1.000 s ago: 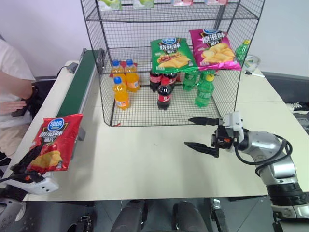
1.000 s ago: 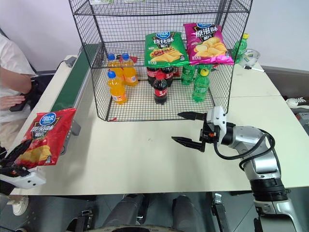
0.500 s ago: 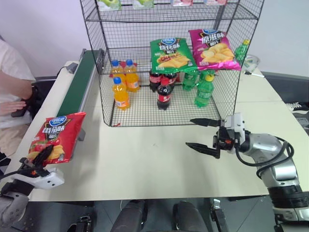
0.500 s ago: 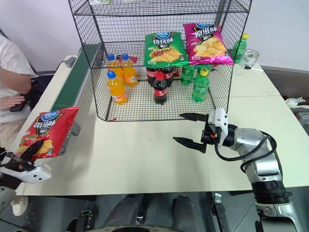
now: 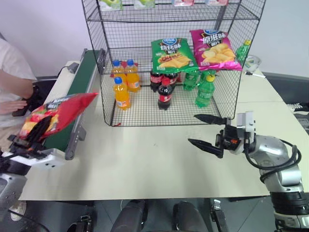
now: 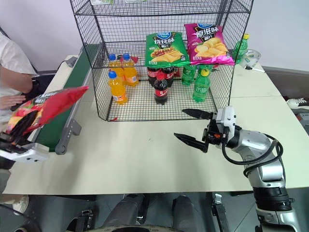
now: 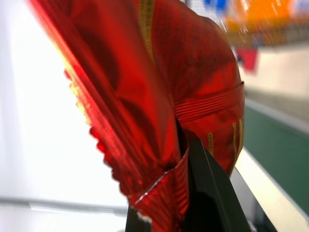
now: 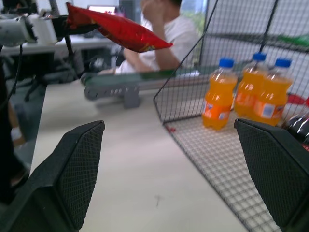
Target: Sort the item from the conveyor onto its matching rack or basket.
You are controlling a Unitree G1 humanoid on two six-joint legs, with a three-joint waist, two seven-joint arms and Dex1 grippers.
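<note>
Left eye view: we see the tall black wire-mesh rack [image 5: 169, 63] standing on the pale bench [image 5: 145, 154]. Its lowest tier holds three orange drink bottles [image 5: 123, 84], dark cola bottles [image 5: 163, 89] and green soda bottles [image 5: 203, 87]. On the tier above lie a green chip bag [image 5: 171, 54] and a magenta chip bag [image 5: 213, 48], side by side and tilted forward. Beside the rack, on its left, runs the long dark green conveyor belt with grey side rails [image 5: 79, 92].

The flat red snack chip bag [image 5: 57, 112] is off the belt, held in the air above the conveyor's near end. Our left tool [image 5: 30, 136] has its two black fingers pressed together on the bag's lower edge; in the left wrist view the red foil [image 7: 159, 96] crumples where a finger bites it.

Our right tool [image 5: 208, 132] hovers over the bench just in front of the rack, its fingers spread wide, holding and touching nothing.

A person in a white shirt [image 5: 12, 67] sits beyond the conveyor.
</note>
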